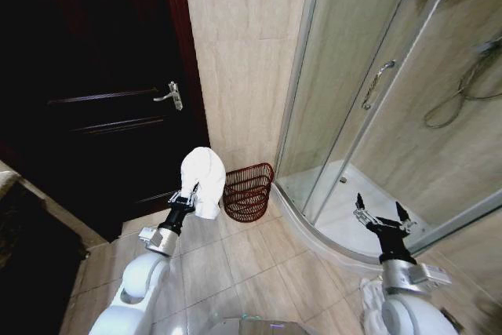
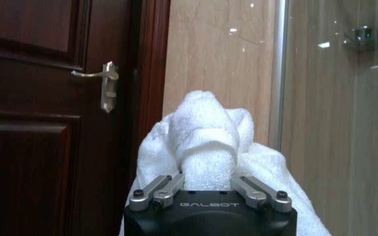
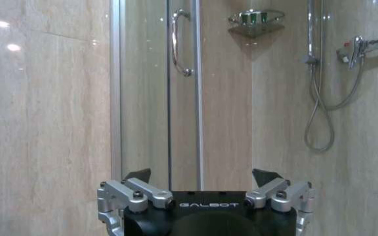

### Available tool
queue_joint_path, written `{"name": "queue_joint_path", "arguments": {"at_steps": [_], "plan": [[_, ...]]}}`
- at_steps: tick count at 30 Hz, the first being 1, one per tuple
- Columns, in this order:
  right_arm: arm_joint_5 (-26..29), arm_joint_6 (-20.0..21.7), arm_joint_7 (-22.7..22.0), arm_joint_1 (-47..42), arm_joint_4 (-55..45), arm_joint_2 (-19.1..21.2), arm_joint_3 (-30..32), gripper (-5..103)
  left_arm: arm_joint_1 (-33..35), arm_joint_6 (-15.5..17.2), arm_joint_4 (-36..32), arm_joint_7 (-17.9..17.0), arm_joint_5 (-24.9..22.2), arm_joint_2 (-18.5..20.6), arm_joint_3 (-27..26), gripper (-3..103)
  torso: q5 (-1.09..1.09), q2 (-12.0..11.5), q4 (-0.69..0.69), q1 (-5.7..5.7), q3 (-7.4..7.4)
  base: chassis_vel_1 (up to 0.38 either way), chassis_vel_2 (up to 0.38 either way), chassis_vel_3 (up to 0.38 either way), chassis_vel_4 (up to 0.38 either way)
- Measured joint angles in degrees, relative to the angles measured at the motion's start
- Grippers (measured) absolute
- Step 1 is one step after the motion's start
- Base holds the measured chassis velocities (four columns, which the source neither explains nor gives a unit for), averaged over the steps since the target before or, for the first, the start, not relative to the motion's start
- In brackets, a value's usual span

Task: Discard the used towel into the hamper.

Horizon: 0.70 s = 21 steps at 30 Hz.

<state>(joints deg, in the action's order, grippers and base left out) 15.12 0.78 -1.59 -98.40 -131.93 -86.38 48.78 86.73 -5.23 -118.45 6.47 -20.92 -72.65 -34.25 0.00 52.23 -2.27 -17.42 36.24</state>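
Note:
A bunched white towel [image 1: 203, 180] is held up in my left gripper [image 1: 189, 194], which is shut on it; in the left wrist view the towel [image 2: 205, 147] bulges out between the fingers [image 2: 159, 189] and hides their tips. The hamper [image 1: 249, 191], a dark red-brown wire basket, stands on the floor against the tiled wall, just right of and beyond the towel. My right gripper [image 1: 380, 215] is open and holds nothing, raised in front of the shower stall; its fingertips [image 3: 138, 174] stand wide apart in the right wrist view.
A dark wooden door [image 1: 102, 92] with a metal lever handle [image 1: 171, 96] is on the left. A glass shower enclosure [image 1: 392, 92] with a curved raised base [image 1: 329, 233] fills the right. Tiled floor [image 1: 243, 264] lies open before the hamper.

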Motion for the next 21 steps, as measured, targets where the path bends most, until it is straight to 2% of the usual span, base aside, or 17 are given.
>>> {"name": "queue_joint_path", "arguments": {"at_steps": [6, 11, 15, 21], "plan": [[-0.51, -1.03, 1.16, -0.26, 0.51, -0.58, -0.09, 100, 1.19, -1.37, 0.45, 0.42, 0.42, -0.22, -0.17, 16, 0.00, -1.92, 0.00, 0.82, -1.11, 0.000, 0.000, 0.000, 0.000], [-0.52, -1.57, 3.38, -0.61, 1.07, -0.72, -0.07, 100, 1.34, -4.52, 3.10, 0.35, 4.57, 0.08, -0.13, 16, 0.00, -3.42, 0.00, 1.49, -1.93, 0.000, 0.000, 0.000, 0.000], [-0.47, -1.46, 3.92, 0.45, 2.10, -0.11, 0.26, 100, 0.72, -5.31, 3.67, 0.25, 6.78, 0.19, -0.22, 16, 0.00, -4.48, 0.00, 1.95, -2.53, 0.000, 0.000, 0.000, 0.000], [-0.24, -1.54, 4.20, 1.31, 3.19, -0.44, 0.13, 100, 1.17, -4.98, 3.63, 0.20, 7.19, -0.81, -0.05, 16, 0.00, -5.75, -0.01, 2.53, -3.22, 0.000, 0.000, 0.000, 0.000]]}}
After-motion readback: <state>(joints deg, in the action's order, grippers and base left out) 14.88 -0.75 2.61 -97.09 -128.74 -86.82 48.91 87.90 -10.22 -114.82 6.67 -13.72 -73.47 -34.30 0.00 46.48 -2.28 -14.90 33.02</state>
